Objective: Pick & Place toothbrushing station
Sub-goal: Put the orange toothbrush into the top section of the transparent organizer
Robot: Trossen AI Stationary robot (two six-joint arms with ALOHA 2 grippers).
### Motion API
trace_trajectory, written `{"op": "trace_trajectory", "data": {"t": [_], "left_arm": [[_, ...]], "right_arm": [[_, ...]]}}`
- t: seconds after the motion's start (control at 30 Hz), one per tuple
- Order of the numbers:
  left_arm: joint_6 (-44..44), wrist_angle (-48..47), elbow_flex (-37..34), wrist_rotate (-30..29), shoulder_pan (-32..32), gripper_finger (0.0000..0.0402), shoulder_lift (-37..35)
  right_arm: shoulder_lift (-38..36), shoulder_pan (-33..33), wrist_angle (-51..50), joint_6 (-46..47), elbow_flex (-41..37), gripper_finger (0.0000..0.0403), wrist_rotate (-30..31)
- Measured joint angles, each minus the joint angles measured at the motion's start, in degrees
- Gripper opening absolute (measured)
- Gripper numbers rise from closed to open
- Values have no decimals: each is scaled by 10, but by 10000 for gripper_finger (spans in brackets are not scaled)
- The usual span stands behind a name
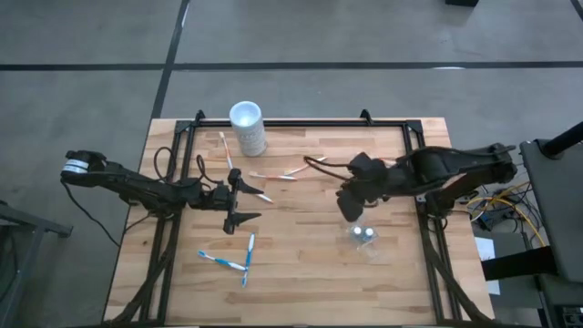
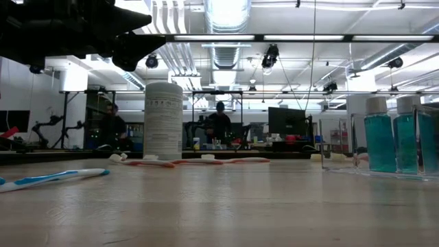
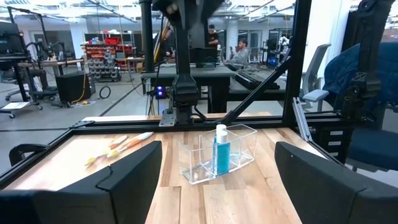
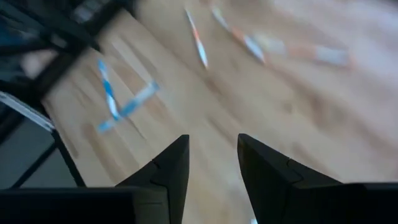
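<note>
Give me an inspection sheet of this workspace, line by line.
Surface: wooden table, black frame.
Job's things: clear holder right of centre with blue bottles; blue toothbrushes front left; orange toothbrushes toward the back.
Clutter: white cup at the back.
Grippers: left gripper open, mid-table; right gripper open, above the table by the holder.
Cables: bundle off the right edge.
Surroundings: workshop, people at benches.
</note>
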Motion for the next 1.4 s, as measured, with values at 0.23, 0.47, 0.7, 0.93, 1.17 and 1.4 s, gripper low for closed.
{"op": "trace_trajectory", "data": {"t": [0.23,0.47,0.7,0.93,1.17,1.4], "left_arm": [[0,-9,0,0,0,319,0],[0,-10,0,0,0,319,0],[0,-14,0,0,0,319,0],[0,-16,0,0,0,319,0],[0,-18,0,0,0,319,0],[0,-19,0,0,0,319,0]], "right_arm": [[-28,40,106,-141,-12,119,115],[-34,72,156,-222,-34,111,202],[-26,94,224,-288,-64,110,237],[-45,117,398,-359,-168,104,298],[-81,118,674,-490,-297,109,302],[-126,119,825,-601,-407,102,327]]}}
